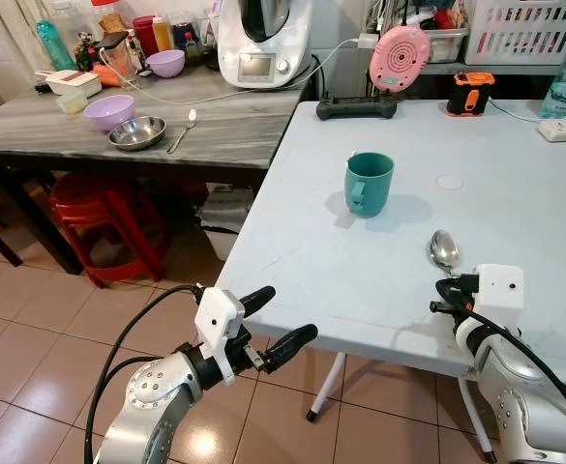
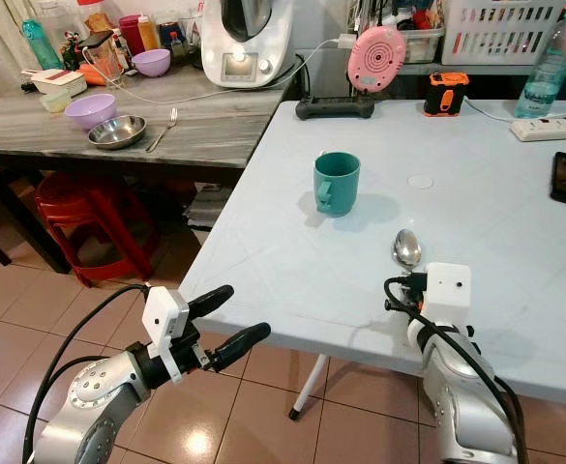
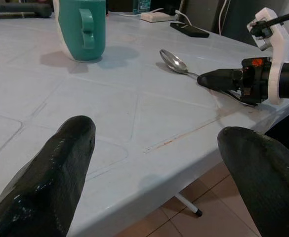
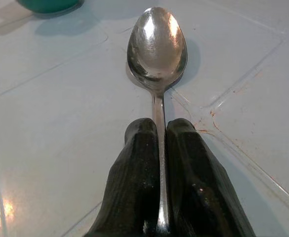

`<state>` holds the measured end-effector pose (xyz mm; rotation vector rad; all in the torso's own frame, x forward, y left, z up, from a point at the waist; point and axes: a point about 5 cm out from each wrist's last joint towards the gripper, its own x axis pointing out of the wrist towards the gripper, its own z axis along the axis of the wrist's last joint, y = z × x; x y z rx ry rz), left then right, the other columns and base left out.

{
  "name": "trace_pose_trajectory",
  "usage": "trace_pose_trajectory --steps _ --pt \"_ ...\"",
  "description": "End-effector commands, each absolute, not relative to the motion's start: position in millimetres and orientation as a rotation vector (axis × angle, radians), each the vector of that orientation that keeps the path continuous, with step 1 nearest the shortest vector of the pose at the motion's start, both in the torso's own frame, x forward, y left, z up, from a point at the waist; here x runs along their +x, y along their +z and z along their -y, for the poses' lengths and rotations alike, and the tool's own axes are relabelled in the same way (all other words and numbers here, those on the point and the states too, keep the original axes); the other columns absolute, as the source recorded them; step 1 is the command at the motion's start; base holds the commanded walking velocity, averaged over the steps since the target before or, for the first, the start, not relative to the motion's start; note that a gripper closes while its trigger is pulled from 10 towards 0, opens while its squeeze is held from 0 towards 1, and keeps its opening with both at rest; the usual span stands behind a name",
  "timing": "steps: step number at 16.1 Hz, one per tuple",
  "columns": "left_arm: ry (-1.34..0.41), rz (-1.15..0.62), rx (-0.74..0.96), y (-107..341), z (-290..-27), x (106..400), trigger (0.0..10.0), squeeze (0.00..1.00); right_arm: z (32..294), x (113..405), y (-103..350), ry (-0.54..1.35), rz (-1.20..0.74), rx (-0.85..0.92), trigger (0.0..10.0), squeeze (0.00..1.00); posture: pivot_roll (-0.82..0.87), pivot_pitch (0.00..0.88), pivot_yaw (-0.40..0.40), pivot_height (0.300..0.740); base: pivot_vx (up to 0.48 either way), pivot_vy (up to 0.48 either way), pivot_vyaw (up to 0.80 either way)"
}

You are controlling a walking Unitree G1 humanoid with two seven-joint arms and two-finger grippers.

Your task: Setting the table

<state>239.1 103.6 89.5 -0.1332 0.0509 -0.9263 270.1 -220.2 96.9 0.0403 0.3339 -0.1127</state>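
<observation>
**Spoon gripped at the edge of the pale table**

Pinching the handle of a spoon, the right gripper has its 2 black fingers clenched on the metal, and the bowl lies face up on the pale blue table near its front edge. A teal mug stands upright farther in, apart from the spoon, handle toward the robot. The left gripper hovers off the table's front corner above the tiled floor, its fingers spread and holding nothing.

Along the far edge sit a black controller, an orange-and-black device, a power strip and a water bottle. To the left, a grey wooden table carries 2 purple bowls, a steel dish, a fork and a white kitchen machine. Red stools are stacked beneath it.
</observation>
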Motion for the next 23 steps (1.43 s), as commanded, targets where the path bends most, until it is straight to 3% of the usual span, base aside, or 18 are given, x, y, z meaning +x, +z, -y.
trace_pose_trajectory --steps 1,5,7,8,9,13,23 --pt "-0.924 -0.052 -0.110 89 -108 240 10.0 0.00 211 268 83 -0.088 -0.405 0.089 0.0 0.00 -0.09 0.019 0.126 0.740 0.000 0.000 0.00" --pt "-0.791 -0.027 -0.117 94 -116 251 10.0 0.00 214 273 101 -0.153 -0.276 0.126 0.0 0.00 -0.09 0.016 0.125 0.740 0.000 0.000 0.00" --pt "-0.592 -0.035 -0.082 96 -128 268 10.0 0.00 216 274 131 -0.209 -0.057 0.059 0.0 0.00 -0.09 0.016 0.123 0.740 0.000 0.000 0.00" --pt "-0.558 -0.035 -0.074 95 -130 270 10.0 0.00 214 274 136 -0.211 -0.029 0.050 6.8 0.00 -0.09 0.016 0.123 0.740 0.000 0.000 0.00" --pt "-0.487 -0.023 -0.094 96 -134 276 10.0 0.00 210 275 139 -0.216 -0.010 0.070 10.0 0.00 -0.09 0.013 0.124 0.740 0.000 0.000 0.00" --pt "-0.333 0.005 -0.184 99 -140 288 10.0 0.00 201 275 136 -0.214 0.008 0.090 10.0 0.00 -0.08 0.003 0.120 0.740 0.000 0.000 0.00" --pt "-0.289 0.013 -0.196 97 -142 294 10.0 0.00 197 276 135 -0.214 0.027 0.095 10.0 0.00 -0.08 0.000 0.121 0.740 0.000 0.292 -0.57"
